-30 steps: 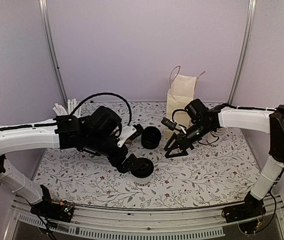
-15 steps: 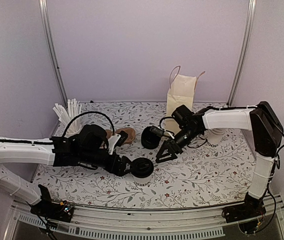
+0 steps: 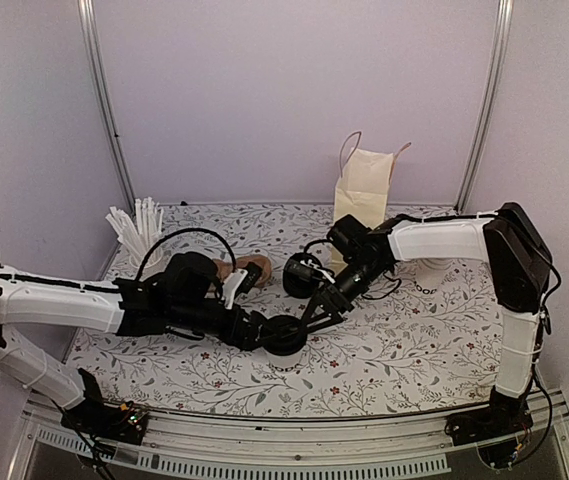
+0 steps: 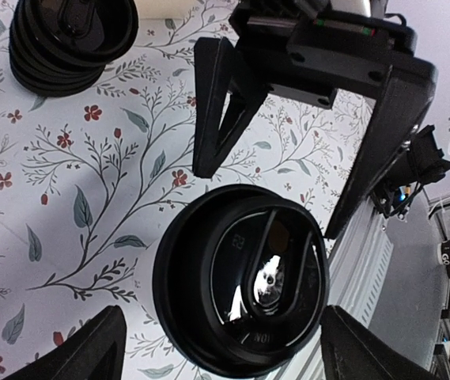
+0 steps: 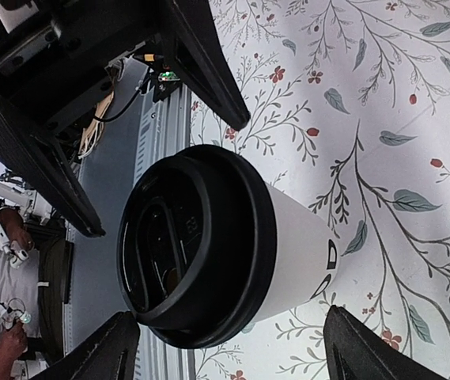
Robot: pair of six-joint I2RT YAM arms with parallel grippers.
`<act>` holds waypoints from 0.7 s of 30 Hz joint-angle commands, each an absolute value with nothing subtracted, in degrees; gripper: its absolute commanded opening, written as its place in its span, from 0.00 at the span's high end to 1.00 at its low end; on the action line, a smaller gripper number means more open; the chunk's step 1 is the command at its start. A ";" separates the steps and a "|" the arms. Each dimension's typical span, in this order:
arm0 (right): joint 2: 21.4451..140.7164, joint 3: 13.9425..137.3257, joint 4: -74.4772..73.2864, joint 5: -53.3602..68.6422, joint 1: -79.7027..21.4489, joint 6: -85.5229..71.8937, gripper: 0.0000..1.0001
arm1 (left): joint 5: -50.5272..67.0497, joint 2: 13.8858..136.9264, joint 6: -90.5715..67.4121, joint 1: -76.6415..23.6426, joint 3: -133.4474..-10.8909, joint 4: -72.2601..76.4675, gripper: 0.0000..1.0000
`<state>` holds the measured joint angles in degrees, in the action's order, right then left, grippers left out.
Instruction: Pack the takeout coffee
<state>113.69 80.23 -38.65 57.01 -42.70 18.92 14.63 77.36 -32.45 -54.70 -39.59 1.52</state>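
- The takeout coffee (image 3: 285, 334) stands upright, lid on, mid-worktop (image 3: 414, 345) toward the near edge.
- The left pincer (image 4: 223, 317) is apart, its fingers flanking the lid.
- The right pincer (image 5: 228, 317) is apart, straddling it from the opposite side.

This looks like a robotics lab, inside a small test booth. Plain pale walls (image 3: 294, 100) and metal posts (image 3: 104, 100) close it on three sides. The left arm (image 3: 59, 300) and right arm (image 3: 444, 238) are bolted to an aluminium rail (image 3: 294, 432), with a black cable (image 3: 199, 235) looping free. The flowered tablecloth (image 3: 414, 340), paper bag (image 3: 362, 190), stir sticks (image 3: 134, 225) and stacked black lids (image 4: 70, 36) only stage a coffee counter.
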 commanded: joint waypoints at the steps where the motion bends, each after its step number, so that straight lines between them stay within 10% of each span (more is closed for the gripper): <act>1: 116.01 82.70 -40.61 60.37 -42.65 18.76 0.16 | 17.23 80.41 -30.57 -53.80 -38.68 5.30 0.14; 21: 125.88 78.44 -37.97 46.16 -43.33 12.46 0.35 | 9.24 101.76 -30.13 -53.24 -27.38 13.29 0.37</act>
